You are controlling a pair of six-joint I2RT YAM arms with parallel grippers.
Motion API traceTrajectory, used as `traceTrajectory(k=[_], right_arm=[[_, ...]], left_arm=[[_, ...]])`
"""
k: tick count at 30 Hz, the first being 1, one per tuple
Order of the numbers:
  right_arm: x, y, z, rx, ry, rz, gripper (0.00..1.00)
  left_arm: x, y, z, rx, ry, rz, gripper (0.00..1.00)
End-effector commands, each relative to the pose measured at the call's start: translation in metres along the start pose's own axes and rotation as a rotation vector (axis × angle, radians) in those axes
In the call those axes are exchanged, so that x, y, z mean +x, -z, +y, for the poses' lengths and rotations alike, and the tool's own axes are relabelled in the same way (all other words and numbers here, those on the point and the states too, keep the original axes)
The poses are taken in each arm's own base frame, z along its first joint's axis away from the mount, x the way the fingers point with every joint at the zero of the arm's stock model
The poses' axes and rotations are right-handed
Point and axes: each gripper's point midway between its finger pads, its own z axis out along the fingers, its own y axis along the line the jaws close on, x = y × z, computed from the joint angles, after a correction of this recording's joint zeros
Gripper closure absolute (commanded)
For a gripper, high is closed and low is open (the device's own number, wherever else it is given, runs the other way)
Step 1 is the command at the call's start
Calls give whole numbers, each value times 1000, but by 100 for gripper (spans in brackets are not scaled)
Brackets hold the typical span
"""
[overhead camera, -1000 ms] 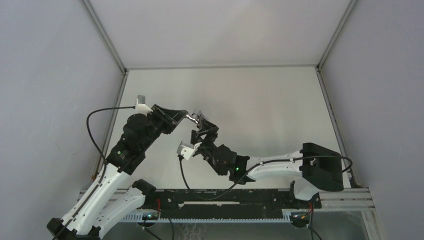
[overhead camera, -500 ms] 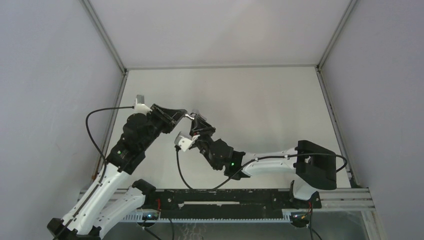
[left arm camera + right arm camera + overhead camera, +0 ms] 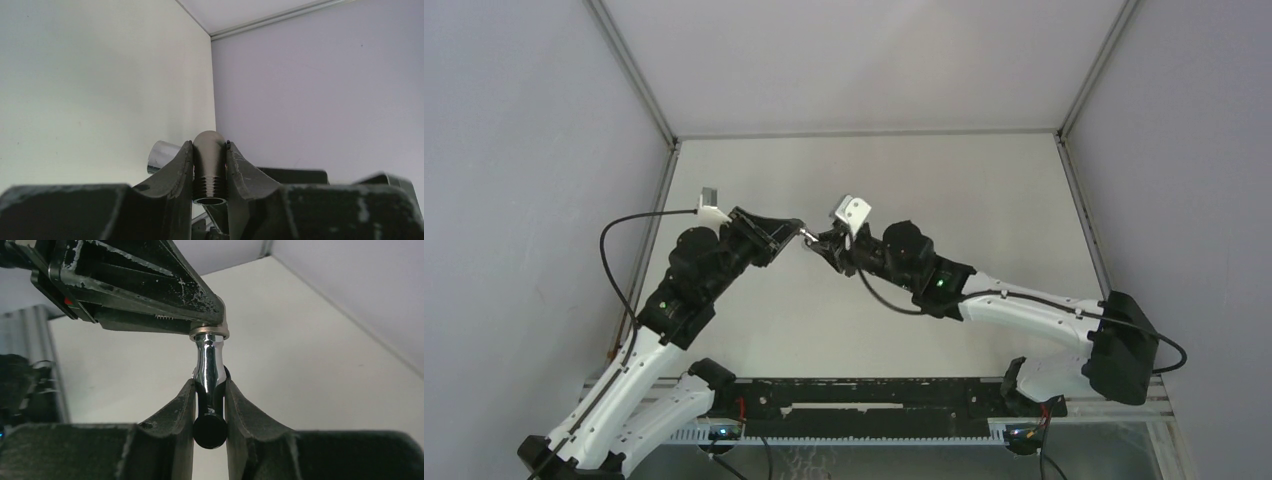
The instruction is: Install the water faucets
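A shiny silver water faucet [image 3: 808, 236] hangs in the air above the table, gripped from both sides. My left gripper [image 3: 798, 231] is shut on its threaded end [image 3: 210, 172], with the rounded body [image 3: 209, 145] between the fingertips of the left gripper [image 3: 210, 146]. A shiny stub [image 3: 162, 154] pokes out left of my left finger. My right gripper [image 3: 821, 243] comes in from the right. In the right wrist view the right gripper [image 3: 210, 384] is shut on the faucet's narrow stem [image 3: 210, 367], with a dark round knob [image 3: 210, 431] between the fingers. The left gripper's fingers [image 3: 150, 295] sit above it.
The pale table [image 3: 964, 190] lies below, with grey walls and metal corner rails [image 3: 1084, 210] on both sides. A black cable [image 3: 619, 260] loops off the left arm. The black base rail [image 3: 874, 400] runs along the near edge.
My right gripper has shut on the faucet, and the right hand has stayed in about the same place, with its wrist turned over. The left arm holds still.
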Motion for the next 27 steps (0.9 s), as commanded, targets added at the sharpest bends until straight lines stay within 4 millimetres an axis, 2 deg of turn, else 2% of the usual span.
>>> traceTrajectory(k=[1,6,12,15,17,20,21,23,27], right_arm=[[-47,19,37,-329,-386,-67,100],[-66,38,39,-580,-670,-69,100],[-91,56,28,-854,-1088,-35,100],[-112,69,20,-1009,-1240,-118,100],[-107,61,17,-1037,-1373,-41,100],[-102,58,17,-1026,-1382,-28,100],[-101,58,16,-1019,-1378,-29,93],[-97,56,13,-992,-1372,-28,70],[-77,50,7,-838,-1356,17,45]], left_arm=[[-16,10,-43,134,-8,-41,100],[-14,11,-47,173,-22,-38,100],[-14,11,-46,200,-10,-49,100],[-14,11,-47,205,-10,-52,100],[-15,12,-47,206,-12,-58,100],[-17,14,-48,207,-12,-68,100],[-17,14,-47,206,-12,-70,100],[-19,15,-47,202,-12,-81,100],[-22,18,-47,196,-12,-92,100]])
